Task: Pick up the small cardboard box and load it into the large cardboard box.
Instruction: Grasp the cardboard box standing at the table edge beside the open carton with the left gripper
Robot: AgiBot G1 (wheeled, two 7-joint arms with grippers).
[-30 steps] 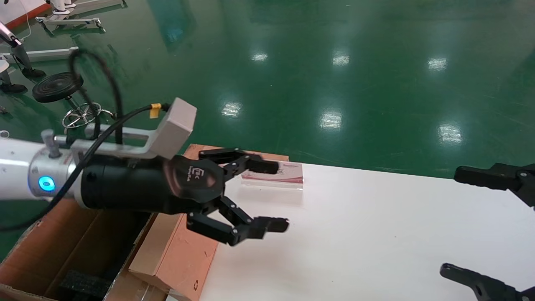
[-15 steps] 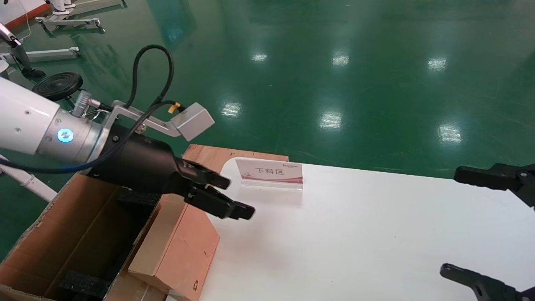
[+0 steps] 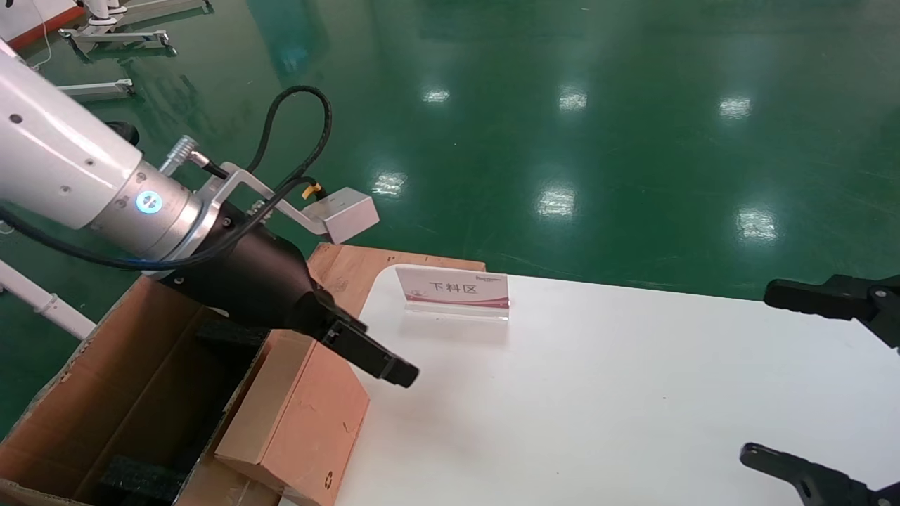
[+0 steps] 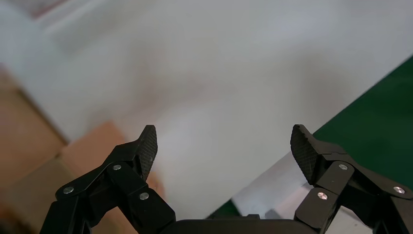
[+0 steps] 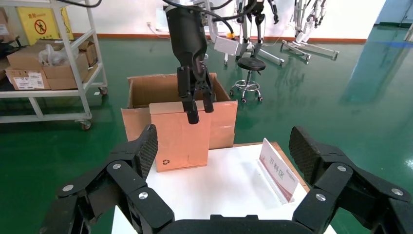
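The small cardboard box [image 3: 309,414] stands on edge at the white table's left border and leans against the large cardboard box [image 3: 91,393], whose deep interior is open. My left gripper [image 3: 383,362] is open and empty, angled down just above the table beside the small box's upper edge. In the left wrist view the left gripper [image 4: 226,146] is spread wide over bare table, with the small box [image 4: 92,146] beside one finger. The right wrist view shows the small box [image 5: 180,134], the large box [image 5: 146,90] and the left gripper [image 5: 197,109]. My right gripper [image 3: 770,372] is open and parked at the table's right.
A sign holder [image 3: 455,289] stands on the white table [image 3: 598,393] near its far edge. A wooden board [image 3: 351,263] lies at the table's far-left corner. Green floor surrounds the table. A shelving cart [image 5: 48,73] and a stool [image 5: 248,66] stand behind the large box.
My left gripper has rolled about its axis, dropped lower and drawn back leftward toward the small box's upper edge. The small box and the right arm have not moved.
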